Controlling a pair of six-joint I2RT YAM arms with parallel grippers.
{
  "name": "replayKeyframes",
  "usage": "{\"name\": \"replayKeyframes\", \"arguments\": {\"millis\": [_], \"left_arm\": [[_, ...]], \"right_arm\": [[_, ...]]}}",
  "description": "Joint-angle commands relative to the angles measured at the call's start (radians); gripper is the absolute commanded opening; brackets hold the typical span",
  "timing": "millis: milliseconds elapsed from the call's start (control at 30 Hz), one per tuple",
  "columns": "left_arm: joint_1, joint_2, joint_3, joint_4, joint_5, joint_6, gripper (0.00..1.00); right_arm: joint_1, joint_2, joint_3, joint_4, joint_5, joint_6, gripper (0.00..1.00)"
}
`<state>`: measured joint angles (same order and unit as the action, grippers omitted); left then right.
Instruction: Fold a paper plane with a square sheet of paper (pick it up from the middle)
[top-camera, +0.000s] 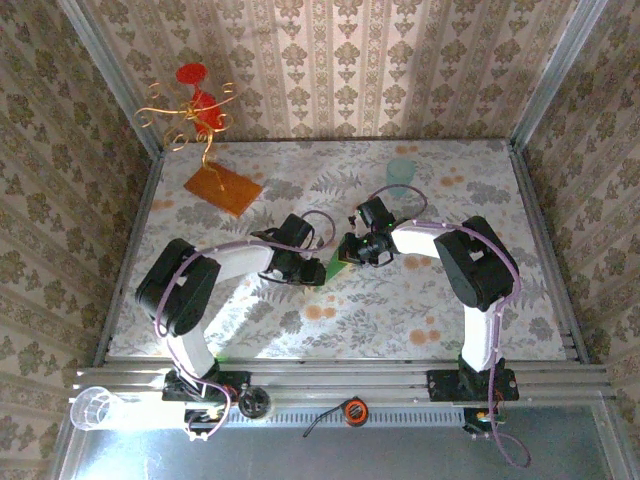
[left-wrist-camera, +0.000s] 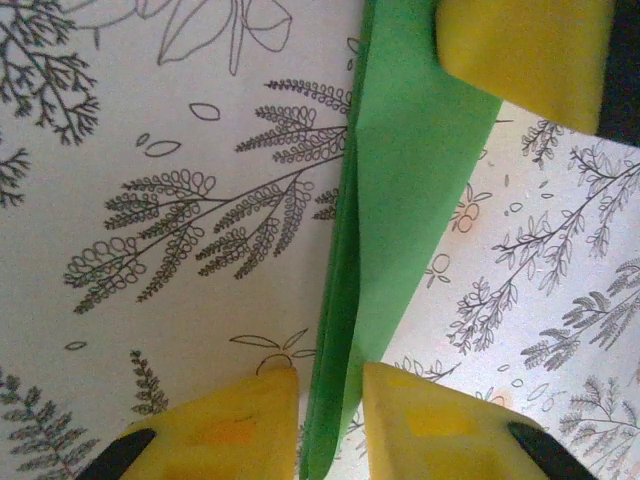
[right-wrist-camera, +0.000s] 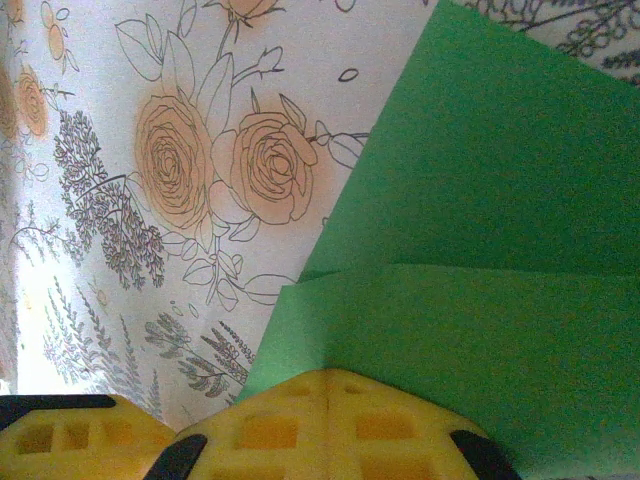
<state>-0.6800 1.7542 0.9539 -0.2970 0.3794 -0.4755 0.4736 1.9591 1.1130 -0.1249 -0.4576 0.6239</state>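
From above, the paper plane (top-camera: 336, 268) lies as a small green wedge at the middle of the frame, on the flowered table (top-camera: 450, 300). The left gripper (top-camera: 308, 268) comes to it from the left and the right gripper (top-camera: 350, 252) from the upper right, so that the two nearly meet over the paper. An orange-brown board (top-camera: 222, 188) sits well apart in the upper left. Behind it stands a red and gold wire ornament (top-camera: 197, 105). A pale teal cup (top-camera: 400, 173) stands above the grippers, and a clear cup (top-camera: 95, 408) rests on the rail at the lower left.

In the left wrist view the paper plane (left-wrist-camera: 410, 200) runs as a folded green strip from the top centre down to the bottom edge. There it passes between the two yellow fingers of the left gripper (left-wrist-camera: 330, 375). The jaws stand narrowly apart with the layers in the gap, but whether they press on the paper I cannot tell. A yellow pad (left-wrist-camera: 520, 50) of the right gripper covers the paper's upper right end.

In the right wrist view the paper plane (right-wrist-camera: 480, 200) fills the right half, one fold lapped over another. The right gripper (right-wrist-camera: 328, 385), at the bottom centre, is clenched tight, its fingers meeting on the paper's near edge.
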Motion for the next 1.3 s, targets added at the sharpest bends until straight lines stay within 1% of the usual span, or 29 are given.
{"name": "replayKeyframes", "arguments": {"millis": [0, 133, 233, 367, 500, 833, 1100, 1267], "left_arm": [[-0.003, 0.027, 0.021, -0.026, -0.019, 0.017, 0.23], [-0.003, 0.042, 0.018, -0.021, -0.017, 0.017, 0.2], [-0.002, 0.054, 0.017, -0.02, -0.014, 0.018, 0.19], [-0.002, 0.065, 0.017, -0.016, -0.007, 0.02, 0.17], [-0.002, 0.067, 0.018, -0.011, 0.001, 0.02, 0.17], [-0.002, 0.071, 0.021, -0.003, 0.015, 0.024, 0.17], [-0.002, 0.074, 0.02, -0.008, 0.015, 0.026, 0.17], [-0.003, 0.067, 0.015, -0.004, 0.025, 0.029, 0.16]], "right_arm": [[-0.01, 0.043, 0.003, -0.081, 0.047, -0.004, 0.07], [-0.01, 0.036, 0.008, -0.07, 0.028, 0.004, 0.07], [-0.01, 0.011, 0.008, -0.034, -0.014, 0.018, 0.08], [-0.006, -0.039, 0.008, 0.027, -0.067, 0.039, 0.11], [0.016, -0.054, 0.008, 0.042, -0.086, 0.049, 0.13], [0.071, -0.027, -0.026, 0.074, -0.076, 0.085, 0.12], [0.071, -0.012, -0.048, 0.059, -0.001, 0.087, 0.1], [0.063, 0.005, -0.04, 0.051, 0.007, 0.078, 0.1]]}}
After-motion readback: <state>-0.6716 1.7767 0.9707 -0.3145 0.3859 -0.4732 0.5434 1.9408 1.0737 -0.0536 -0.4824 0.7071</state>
